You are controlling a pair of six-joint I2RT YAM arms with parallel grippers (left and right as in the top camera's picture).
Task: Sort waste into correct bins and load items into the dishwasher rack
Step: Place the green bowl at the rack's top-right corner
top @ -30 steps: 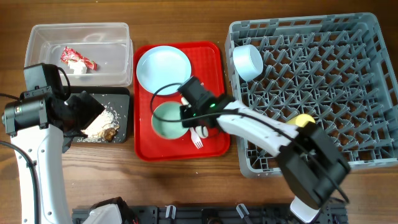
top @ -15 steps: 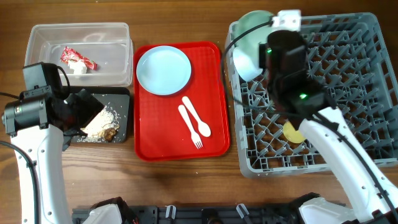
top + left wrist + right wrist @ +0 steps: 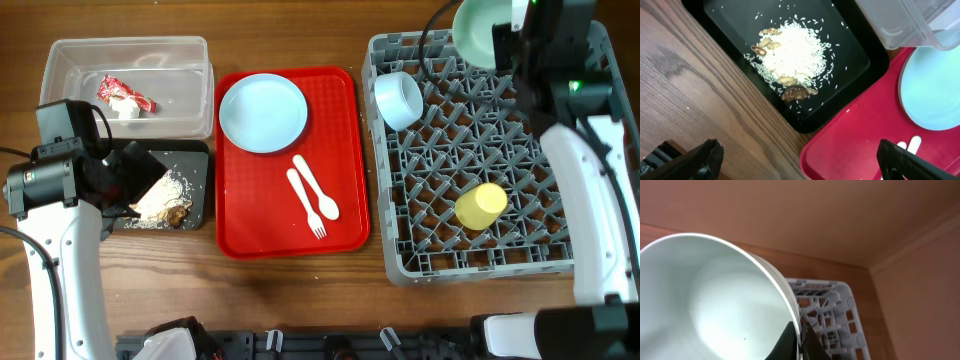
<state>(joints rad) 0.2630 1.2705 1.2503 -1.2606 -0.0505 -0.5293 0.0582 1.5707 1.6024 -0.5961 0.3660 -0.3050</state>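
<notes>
Pale green bowl (image 3: 480,32) is up at the far edge of the dishwasher rack (image 3: 560,255), over its far side, partly cut off by the frame. Its mouth faces up at the overhead camera, so you see the smooth round hollow. The right gripper (image 3: 801,339) has its 2 fingers pinched on the thin rim, 1 inside and 1 outside. It looks like glossy plastic, but I can't say for sure.

The rack is a grey plastic lattice with upright pegs. A light blue bowl (image 3: 398,98) sits tipped on its side in the far-left corner. A small yellow cup (image 3: 480,205) lies on its side toward the near right, long axis running diagonally.

On the flat red tray (image 3: 250,225) there's a round light blue plate (image 3: 263,112) at the far end. The white plastic fork (image 3: 308,205) and spoon (image 3: 318,190) lie side by side nearer, handles pointing far-left and heads near-right.

The clear tub (image 3: 60,60) at the far left has the crumpled red-and-white wrapper (image 3: 125,95) in it. The black tray (image 3: 195,150) just near of it holds a heap of white rice with brown crumbly bits (image 3: 790,65). The left gripper (image 3: 800,165) hangs above that tray, fingers spread wide, holding nothing.
</notes>
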